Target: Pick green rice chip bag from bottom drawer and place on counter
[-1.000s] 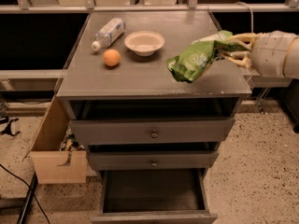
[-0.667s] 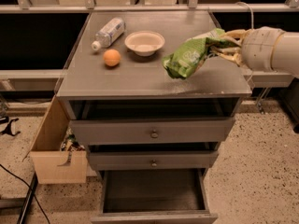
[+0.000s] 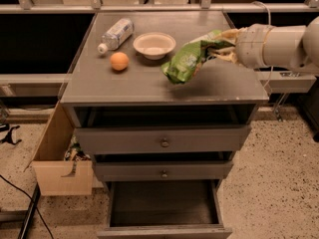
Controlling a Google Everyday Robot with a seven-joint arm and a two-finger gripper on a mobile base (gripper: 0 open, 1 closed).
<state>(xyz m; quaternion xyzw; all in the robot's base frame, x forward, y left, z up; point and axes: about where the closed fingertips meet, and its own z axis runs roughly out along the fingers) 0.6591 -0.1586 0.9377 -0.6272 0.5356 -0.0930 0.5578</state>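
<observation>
Counter [image 3: 149, 86] holds a bottle [image 3: 116, 34], bowl [image 3: 154, 45] and orange [image 3: 119, 61]; the hand [image 3: 223, 46] hovers just above its edge

I am making out no readable print on the green rice chip bag [image 3: 185, 62] my gripper [image 3: 223, 45] is holding above the counter [image 3: 149, 86].

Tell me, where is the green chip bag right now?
In the camera view, the green chip bag hangs in the gripper over the right side of the counter, just right of the white bowl.

Bottle [image 3: 116, 34], bowl [image 3: 154, 45] and fruit [image 3: 119, 61] sit on the counter [image 3: 149, 86], left. Right of them, the gripper [image 3: 223, 46] holds the bag [image 3: 187, 61] over it.
</observation>
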